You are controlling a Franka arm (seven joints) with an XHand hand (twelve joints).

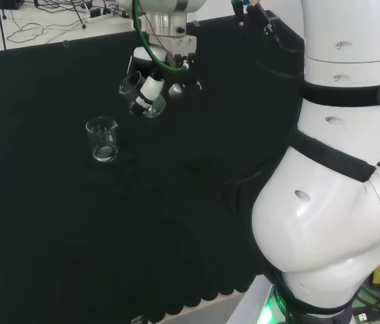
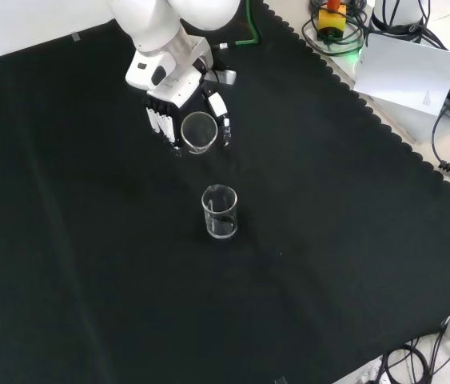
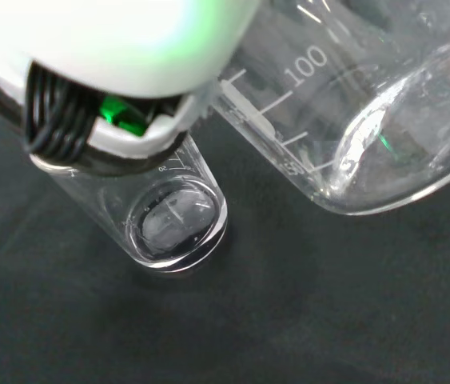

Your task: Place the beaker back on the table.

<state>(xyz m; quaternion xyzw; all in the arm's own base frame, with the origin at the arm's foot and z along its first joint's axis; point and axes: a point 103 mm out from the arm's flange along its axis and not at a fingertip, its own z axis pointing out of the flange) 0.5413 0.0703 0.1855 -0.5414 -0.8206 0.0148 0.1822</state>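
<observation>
The hand [image 2: 178, 102] hangs above the black cloth with its fingers [image 2: 158, 124] curled round a clear glass beaker [image 2: 198, 132]. That beaker is tipped over, so its mouth faces the front view. In the head view the hand [image 1: 141, 81] holds the same beaker [image 1: 150, 106] tilted, clear of the cloth. A second clear beaker [image 2: 219, 212] stands upright on the cloth just in front of the hand, seen left of and below the hand in the head view [image 1: 102, 140]. Up close in the wrist view, the held beaker [image 3: 352, 104] with its printed scale lies beside the standing beaker [image 3: 169, 218].
The arm's white links [image 1: 338, 202] rise at the right of the head view. The cloth's scalloped edge [image 2: 384, 128] runs along the right of the front view, with a grey box [image 2: 416, 76] and cables beyond it.
</observation>
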